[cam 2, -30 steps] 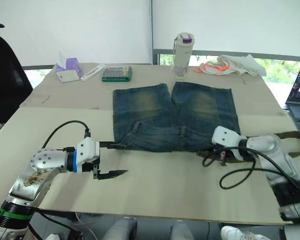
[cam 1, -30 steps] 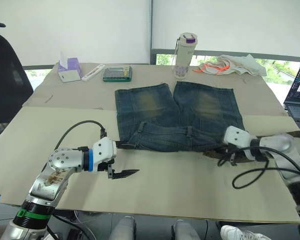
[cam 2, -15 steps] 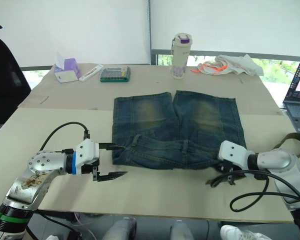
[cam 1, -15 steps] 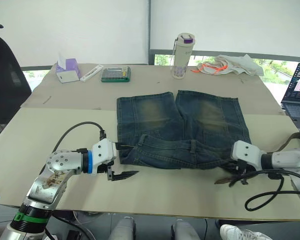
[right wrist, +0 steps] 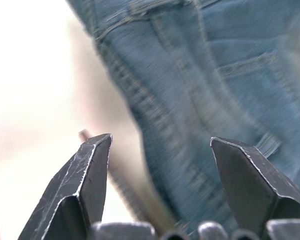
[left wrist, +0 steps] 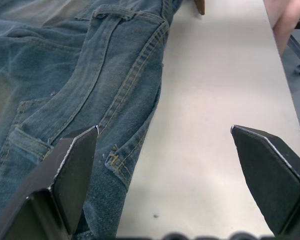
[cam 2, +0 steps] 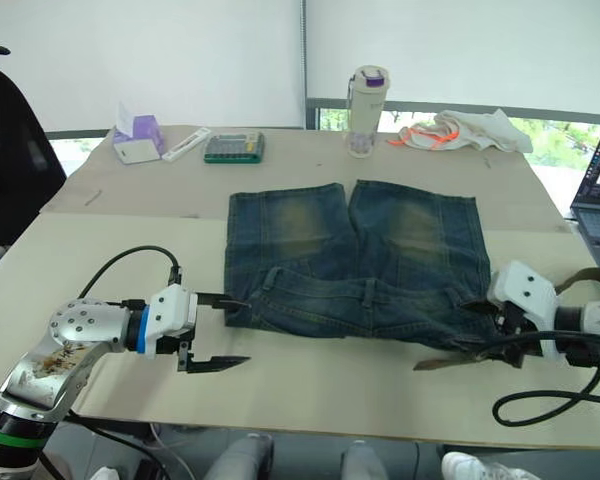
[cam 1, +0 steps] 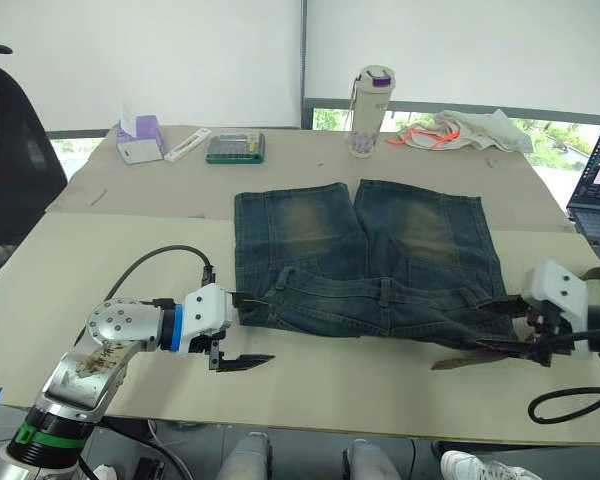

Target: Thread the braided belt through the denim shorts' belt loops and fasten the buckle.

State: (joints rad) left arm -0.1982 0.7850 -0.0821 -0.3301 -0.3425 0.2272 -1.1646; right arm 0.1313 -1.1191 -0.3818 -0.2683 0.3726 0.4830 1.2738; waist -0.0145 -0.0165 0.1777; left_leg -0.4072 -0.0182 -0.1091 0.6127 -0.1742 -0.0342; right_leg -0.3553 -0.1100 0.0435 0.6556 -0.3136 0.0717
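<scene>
Threading looks barely begun; the denim shorts (cam 1: 365, 255) lie flat at the middle of the table (cam 1: 130, 250), waistband toward the robot, and no strap shows through the belt loops (cam 1: 384, 291) along that edge, though the view is too coarse to rule out a hidden start at the right corner; the braided belt (cam 1: 480, 350) lies on the table at about four o'clock from the shorts, its tip just beside the waistband corner; the buckle cannot be made out; the left gripper (cam 1: 242, 328) sits at eight o'clock, jaws wide, one finger hovering above the waistband's left end; the right gripper (cam 1: 515, 325) hovers over the belt, jaws wide, holding nothing; nearly everything remains.
</scene>
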